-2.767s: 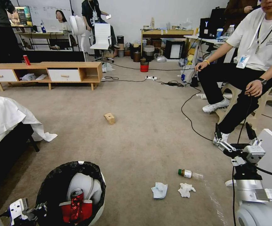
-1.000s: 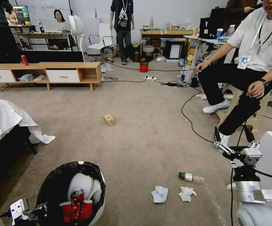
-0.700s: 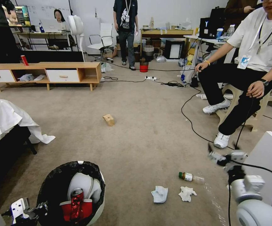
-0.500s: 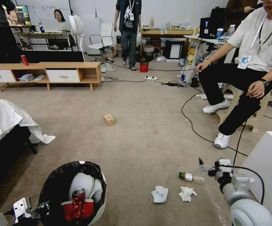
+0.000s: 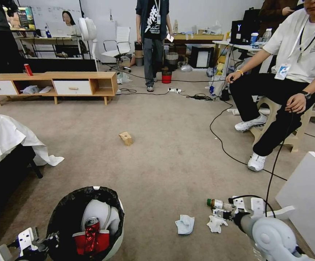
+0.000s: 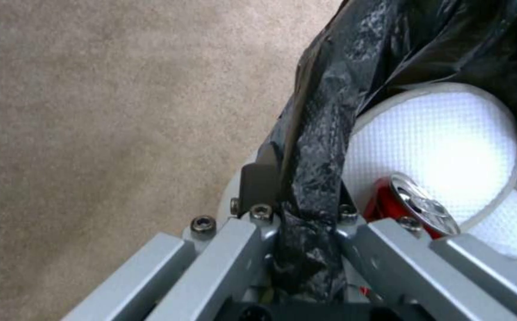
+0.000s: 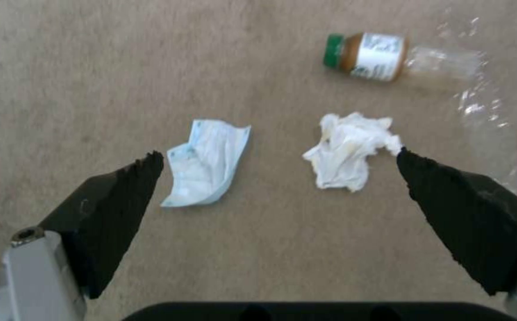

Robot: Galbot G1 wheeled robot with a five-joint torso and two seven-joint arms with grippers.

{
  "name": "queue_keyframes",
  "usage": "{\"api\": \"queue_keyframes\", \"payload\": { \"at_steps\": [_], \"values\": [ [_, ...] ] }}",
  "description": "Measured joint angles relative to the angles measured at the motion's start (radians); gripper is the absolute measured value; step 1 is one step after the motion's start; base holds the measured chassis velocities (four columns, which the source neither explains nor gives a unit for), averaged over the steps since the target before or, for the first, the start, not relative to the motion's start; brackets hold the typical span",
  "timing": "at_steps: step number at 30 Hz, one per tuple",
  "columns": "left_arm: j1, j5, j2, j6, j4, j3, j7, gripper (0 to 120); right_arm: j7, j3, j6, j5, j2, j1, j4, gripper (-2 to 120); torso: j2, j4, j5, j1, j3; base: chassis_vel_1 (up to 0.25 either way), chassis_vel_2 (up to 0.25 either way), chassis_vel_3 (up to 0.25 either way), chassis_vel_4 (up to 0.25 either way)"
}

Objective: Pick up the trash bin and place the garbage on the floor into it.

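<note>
The trash bin [image 5: 61, 214], white and lined with a black bag, sits low at the near left. It holds a white lid piece [image 5: 99, 212], a crushed red can [image 5: 89, 232] and a red paper cup [image 5: 78, 243]. My left gripper [image 5: 45, 241] is shut on its bagged rim [image 6: 306, 214]. Garbage lies on the carpet: a bluish face mask, a white tissue wad [image 5: 215, 223] [image 7: 347, 149], a green-capped bottle [image 5: 217, 204] [image 7: 377, 55] and a tan cardboard box [image 5: 126, 138]. My right gripper [image 5: 225, 214] [image 7: 279, 155] hangs open above the mask and the tissue wad, touching neither.
A bed with a white sheet [image 5: 5, 137] stands at the left and a white panel [image 5: 306, 195] at the near right. A seated person's legs [image 5: 270, 108] and a black cable [image 5: 223, 141] take up the right. A low wooden cabinet [image 5: 56, 83] lines the far left.
My right arm has swung down and leftward from a raised pose beside the panel to hover over the mask and the tissue wad, still open. The left gripper keeps its hold on the bin.
</note>
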Motion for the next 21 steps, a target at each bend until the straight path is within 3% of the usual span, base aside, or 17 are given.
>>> {"api": "queue_keyframes", "payload": {
  "at_steps": [21],
  "values": [
    [-0.009,0.013,-0.006,-0.008,0.038,0.005,0.011,2,-0.040,-0.157,0.031,-0.067,0.092,0.157,-0.265,100,0.000,0.0000,-0.0001,0.000,0.000,0.000,0.000,0.000,0.000]
  ]
}}
